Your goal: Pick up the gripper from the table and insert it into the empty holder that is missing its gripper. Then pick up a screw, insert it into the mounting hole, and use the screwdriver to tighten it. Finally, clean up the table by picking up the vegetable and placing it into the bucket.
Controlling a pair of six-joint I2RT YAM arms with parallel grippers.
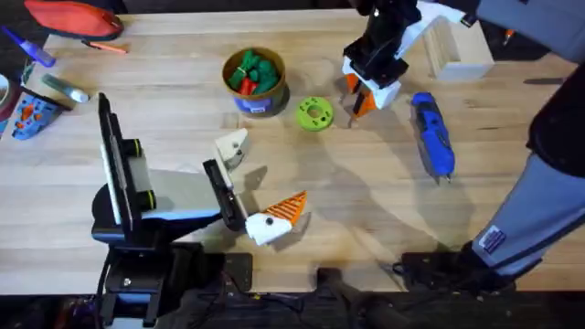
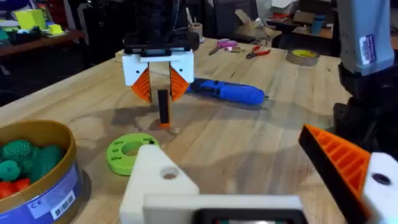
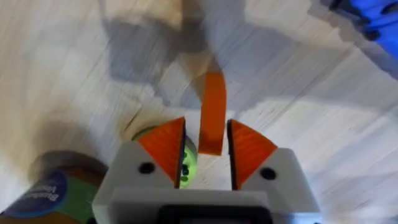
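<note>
Two robot arms work at one wooden table [image 1: 366, 219]. One loose orange gripper [image 3: 212, 112] stands on the table between the pads near the upper middle of the overhead frame. One plain white holder [image 1: 232, 146] sits left of centre. There is one blue screwdriver [image 1: 433, 135] at the right, one bucket [image 1: 255, 77] at upper centre, one green ring disc [image 1: 314, 113] beside it, and one pale wooden box [image 1: 460, 47] at the upper right.

bucket [image 1: 254, 80] left of screwdriver [image 1: 432, 135]
</note>
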